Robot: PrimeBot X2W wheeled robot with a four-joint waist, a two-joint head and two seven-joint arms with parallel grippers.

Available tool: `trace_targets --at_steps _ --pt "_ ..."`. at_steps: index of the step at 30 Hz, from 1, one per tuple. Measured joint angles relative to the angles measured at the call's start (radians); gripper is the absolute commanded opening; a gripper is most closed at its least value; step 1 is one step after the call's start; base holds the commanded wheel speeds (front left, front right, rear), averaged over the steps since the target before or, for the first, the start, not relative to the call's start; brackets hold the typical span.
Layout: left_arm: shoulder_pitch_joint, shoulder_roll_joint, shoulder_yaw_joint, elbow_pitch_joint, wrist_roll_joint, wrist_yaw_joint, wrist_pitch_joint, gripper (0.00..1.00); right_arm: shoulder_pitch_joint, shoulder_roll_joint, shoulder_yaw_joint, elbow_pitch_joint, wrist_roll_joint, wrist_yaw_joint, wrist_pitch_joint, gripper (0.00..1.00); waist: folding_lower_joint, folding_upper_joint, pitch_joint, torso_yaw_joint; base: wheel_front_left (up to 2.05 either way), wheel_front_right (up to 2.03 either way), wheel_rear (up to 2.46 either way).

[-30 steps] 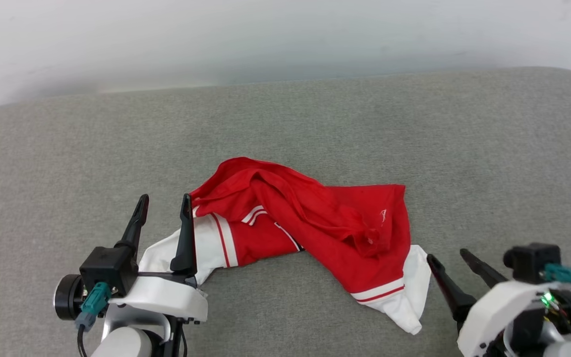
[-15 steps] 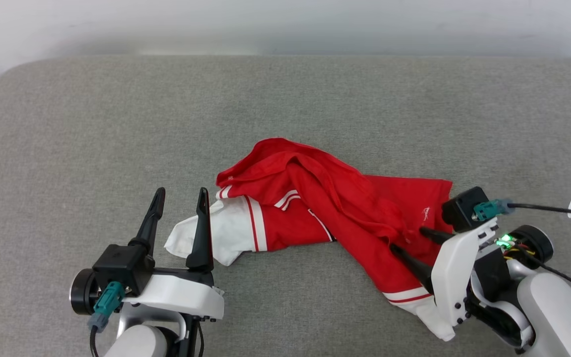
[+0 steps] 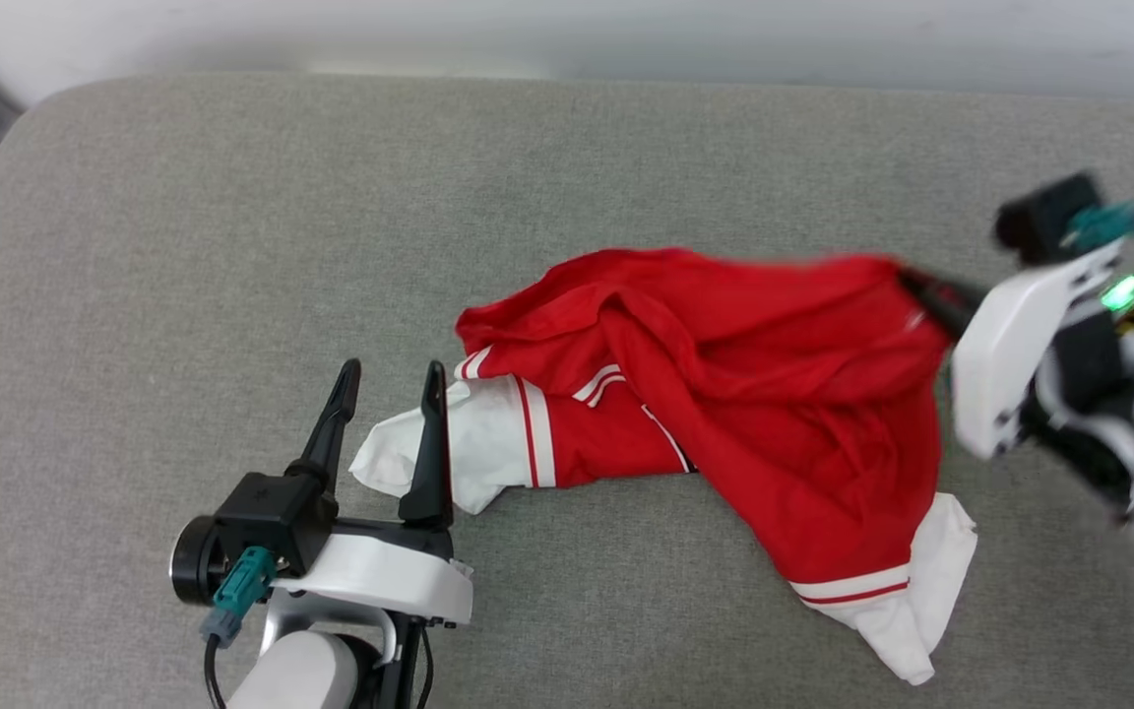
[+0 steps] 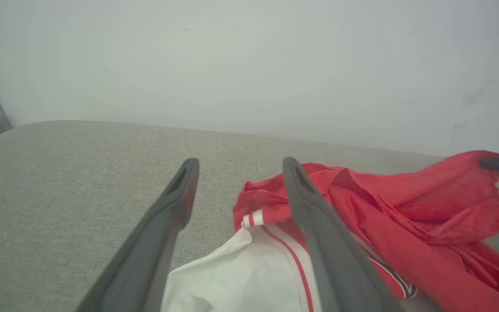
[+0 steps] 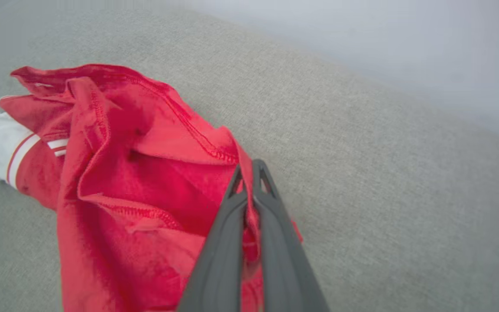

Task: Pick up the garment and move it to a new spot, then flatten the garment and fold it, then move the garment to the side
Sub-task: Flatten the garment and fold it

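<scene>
Red jersey cloth bunches between the fingers of the right pincer (image 5: 251, 167), which is now clamped on an edge of the garment (image 3: 774, 394) and draws that part up and toward the robot's right, the fabric stretched from the grip. A second ago this pincer stood open just beside the white sleeve (image 3: 921, 630) at the near right; half a second ago it was over the red body, jaws apart. The rest of the garment lies crumpled in the middle of the grey upholstered surface (image 3: 183, 246). Its other white sleeve (image 3: 488, 443), trimmed in red stripes, trails toward the left pincer (image 3: 392, 369), which has stayed spread wide and empty. One of its fingers is on or just above that sleeve; the views do not settle which. A pale wall (image 3: 567, 30) runs behind. The head camera has also turned, so part of the garment's drift across the frame is the camera's own. By the look of it, the pick-up has only begun: one grip is made, most of the cloth rests on the surface, and moving, flattening and folding lie ahead.
</scene>
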Motion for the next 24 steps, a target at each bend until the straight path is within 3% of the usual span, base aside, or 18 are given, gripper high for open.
trace_targets --at_steps 11,18,19,20,24 --pt "-0.050 -0.050 0.012 -0.006 0.040 -0.044 -0.001 1.00 -0.271 -0.035 -0.175 0.293 -0.012 0.000 -0.117 0.00 0.0000 0.0000 0.101 0.053 0.00 0.00 0.00" --pt "-0.070 -0.073 0.029 -0.002 0.067 -0.067 -0.001 1.00 -0.333 -0.007 -0.262 0.515 -0.040 0.000 -0.221 0.00 0.0001 0.0000 0.177 0.078 0.00 0.00 0.00" --pt "-0.073 -0.076 0.032 -0.001 0.071 -0.070 -0.001 1.00 -0.334 0.001 -0.264 0.540 -0.047 0.000 -0.239 0.27 0.0001 0.0000 0.185 0.080 0.00 0.00 0.00" --pt "-0.076 -0.080 0.035 0.001 0.072 -0.071 -0.001 1.00 -0.334 0.007 -0.264 0.562 -0.048 0.000 -0.257 0.96 0.0001 0.0000 0.190 0.080 0.00 0.00 0.00" --pt "-0.080 -0.091 0.049 0.010 0.086 -0.084 -0.001 1.00 -0.333 0.033 -0.259 0.606 -0.053 0.000 -0.373 1.00 0.0001 0.0000 0.192 0.071 0.00 0.00 0.00"
